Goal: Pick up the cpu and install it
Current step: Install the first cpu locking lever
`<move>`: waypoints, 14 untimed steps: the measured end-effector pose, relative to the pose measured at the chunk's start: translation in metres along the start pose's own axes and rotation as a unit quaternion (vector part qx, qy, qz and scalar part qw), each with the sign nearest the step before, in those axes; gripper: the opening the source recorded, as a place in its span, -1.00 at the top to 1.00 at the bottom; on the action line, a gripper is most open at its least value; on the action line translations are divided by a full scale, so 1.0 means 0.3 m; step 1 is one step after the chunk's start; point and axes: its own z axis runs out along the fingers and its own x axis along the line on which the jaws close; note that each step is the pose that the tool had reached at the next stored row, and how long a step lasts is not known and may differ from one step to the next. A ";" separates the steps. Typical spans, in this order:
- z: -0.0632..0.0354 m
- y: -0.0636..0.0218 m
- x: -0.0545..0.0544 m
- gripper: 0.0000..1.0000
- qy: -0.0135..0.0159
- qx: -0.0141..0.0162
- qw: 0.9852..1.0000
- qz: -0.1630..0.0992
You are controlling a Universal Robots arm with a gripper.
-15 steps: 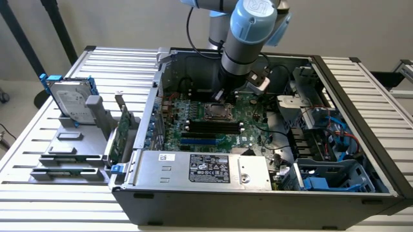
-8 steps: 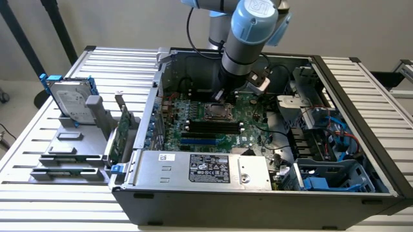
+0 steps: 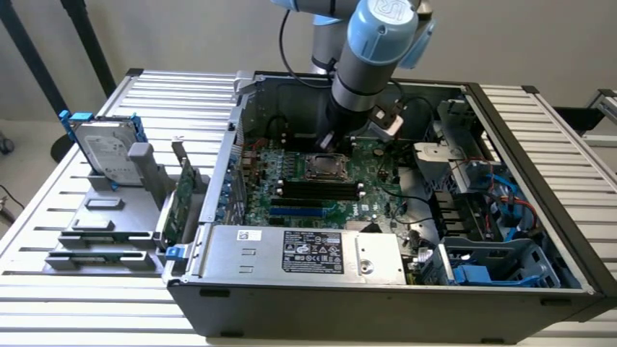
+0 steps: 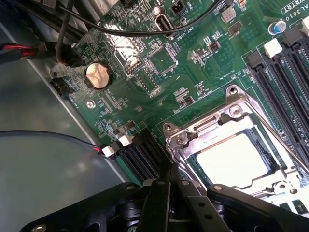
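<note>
In the wrist view the black gripper (image 4: 166, 193) is seen closest — its fingers are drawn together to a narrow tip, with nothing clamped between them. Just beyond that tip the cpu (image 4: 232, 159) is seated in its socket, its dull silver top framed by the metal retention bracket (image 4: 231, 112). Further off, a round coin cell battery (image 4: 98, 75) is set on the green motherboard (image 4: 145, 63). In the exterior view the gripper (image 3: 333, 142) is lowered into the open computer case (image 3: 386, 307), just beside the socket (image 3: 326, 167) — the hard drive (image 3: 104, 148) is stood in a rack well apart at the exterior view's left.
</note>
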 end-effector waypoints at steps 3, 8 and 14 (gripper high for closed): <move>-0.005 -0.002 0.001 0.79 -0.003 0.004 1.000 0.002; -0.005 -0.018 -0.011 0.79 -0.007 0.009 1.000 0.002; -0.003 -0.035 -0.024 0.79 -0.012 0.015 1.000 -0.005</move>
